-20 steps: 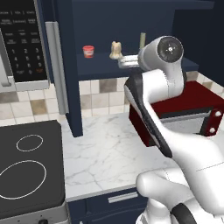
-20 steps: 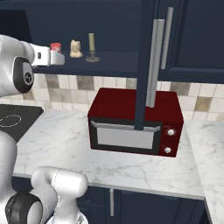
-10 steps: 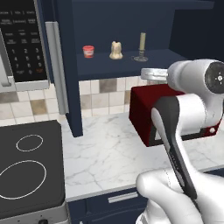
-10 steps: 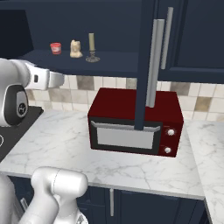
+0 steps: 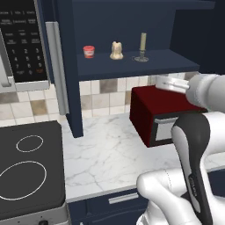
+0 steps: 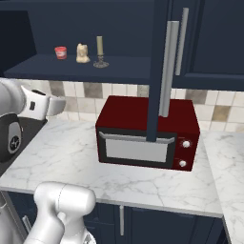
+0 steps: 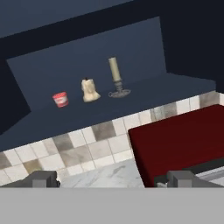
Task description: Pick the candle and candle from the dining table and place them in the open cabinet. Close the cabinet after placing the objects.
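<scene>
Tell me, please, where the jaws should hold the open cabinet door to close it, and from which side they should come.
Best by the long vertical silver bar handle on the open door. The door stands edge-on over the red microwave, its bar standing off one face. Approach probably level from the right, with open jaws either side of the bar, around mid-height.

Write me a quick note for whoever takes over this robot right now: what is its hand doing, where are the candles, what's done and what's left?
Gripper: open, holding nothing, away from the shelf, above the counter near the red microwave.
Taper candle and cream candle: both standing on the open cabinet shelf, beside a small red cup.
Done: both candles are in the cabinet.
Left: close the cabinet. Its door stands open, edge-on in the right base view, with the bar handle in front of the microwave.
</scene>
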